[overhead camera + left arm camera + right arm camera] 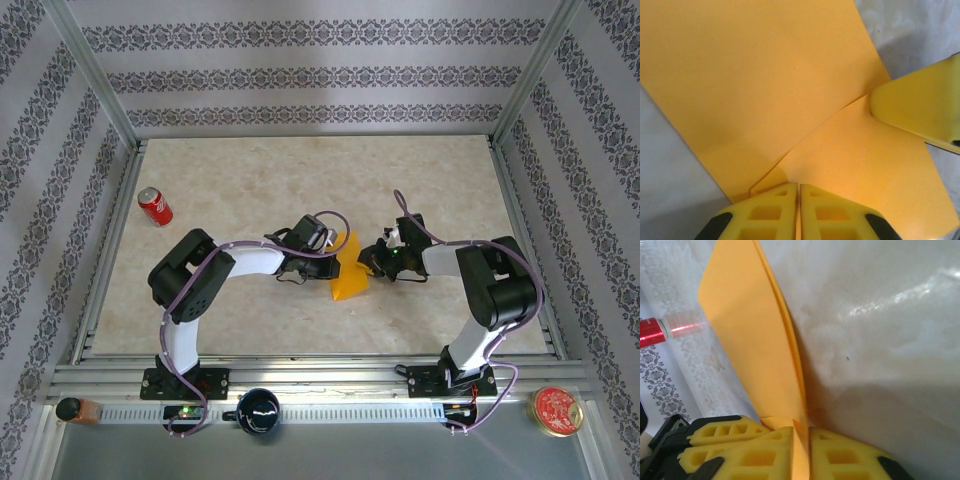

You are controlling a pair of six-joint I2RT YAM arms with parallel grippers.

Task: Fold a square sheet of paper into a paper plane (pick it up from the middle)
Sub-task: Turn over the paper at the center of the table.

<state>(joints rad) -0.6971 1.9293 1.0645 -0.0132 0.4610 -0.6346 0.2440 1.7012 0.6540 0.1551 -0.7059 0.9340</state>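
The square sheet of paper (348,272), orange-yellow and folded into layered flaps, lies at the middle of the table between my two grippers. My left gripper (322,258) is at its left side. In the left wrist view the left gripper (799,189) is shut on the paper's (765,85) lower edge, where a crease runs up from the jaws. My right gripper (370,256) is at the paper's right side. In the right wrist view the right gripper (806,436) is closing on the paper's (747,325) folded edge. The right gripper's finger (917,107) touches the paper.
A red soda can (155,206) lies at the table's left side, well away from the arms. Metal frame rails (520,210) border the marbled tabletop (300,180). A black round object (258,410) and a red tin (556,410) sit below the near rail.
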